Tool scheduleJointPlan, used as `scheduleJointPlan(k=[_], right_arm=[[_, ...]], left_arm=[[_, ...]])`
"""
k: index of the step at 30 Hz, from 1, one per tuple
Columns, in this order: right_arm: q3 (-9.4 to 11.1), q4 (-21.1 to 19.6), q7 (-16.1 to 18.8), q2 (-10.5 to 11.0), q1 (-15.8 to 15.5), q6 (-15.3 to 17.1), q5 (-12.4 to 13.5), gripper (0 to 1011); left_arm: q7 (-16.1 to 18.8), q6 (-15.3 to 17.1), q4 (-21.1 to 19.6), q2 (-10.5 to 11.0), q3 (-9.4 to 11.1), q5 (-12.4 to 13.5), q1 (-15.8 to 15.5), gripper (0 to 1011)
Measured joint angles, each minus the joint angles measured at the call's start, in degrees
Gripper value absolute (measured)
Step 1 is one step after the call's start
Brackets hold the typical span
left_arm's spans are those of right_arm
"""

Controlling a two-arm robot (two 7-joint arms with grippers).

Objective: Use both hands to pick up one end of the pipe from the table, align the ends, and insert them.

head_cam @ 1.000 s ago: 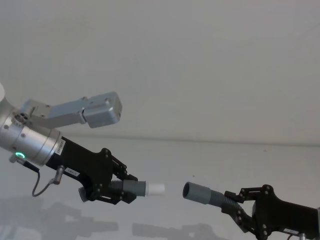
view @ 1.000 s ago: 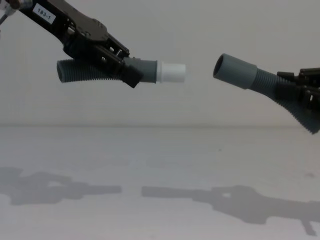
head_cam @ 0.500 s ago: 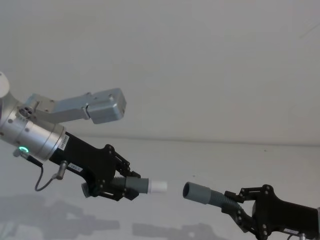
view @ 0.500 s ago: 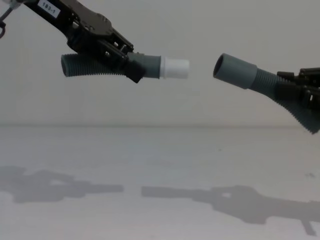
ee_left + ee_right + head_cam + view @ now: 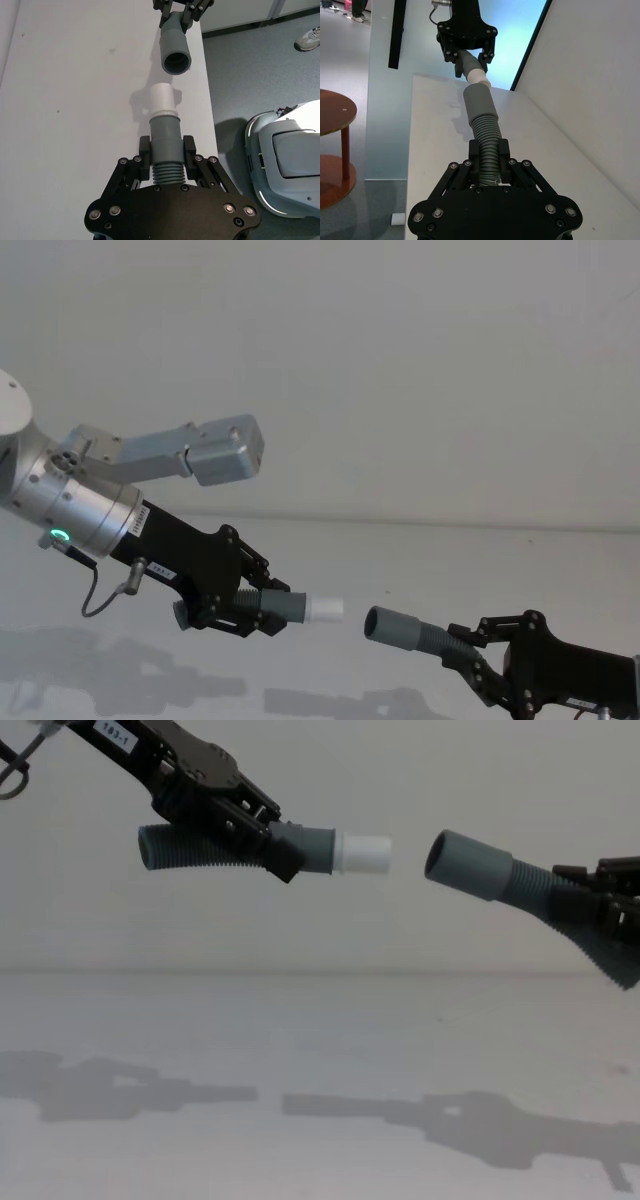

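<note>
Closer than a second ago, the white tube tip point(image 5: 362, 854) now sits just short of the grey cuff point(image 5: 468, 865), both held well above the bench point(image 5: 330, 1030). The cuff tilts slightly against the tip's line, so I judge it best to square the two axes first, then push straight in. The left hand point(image 5: 272, 842) clamps its hose behind the collar, arm slanting down from the upper left. The right hand point(image 5: 612, 910) grips the other hose's corrugated part.

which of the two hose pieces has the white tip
The piece held in the left gripper: its end is a narrow white tube past a grey collar. The piece in the right gripper ends in a wider, hollow grey cuff.
</note>
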Motion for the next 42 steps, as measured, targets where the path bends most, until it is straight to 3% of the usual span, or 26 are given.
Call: scheduleJointPlan(k=[42], right_arm=[[-2.82, 0.64, -1.80, 0.79, 2.08, 2.36, -0.50, 194]], left_arm=[[-1.49, -1.99, 2.95, -0.95, 2.41, -1.61, -2.07, 355]])
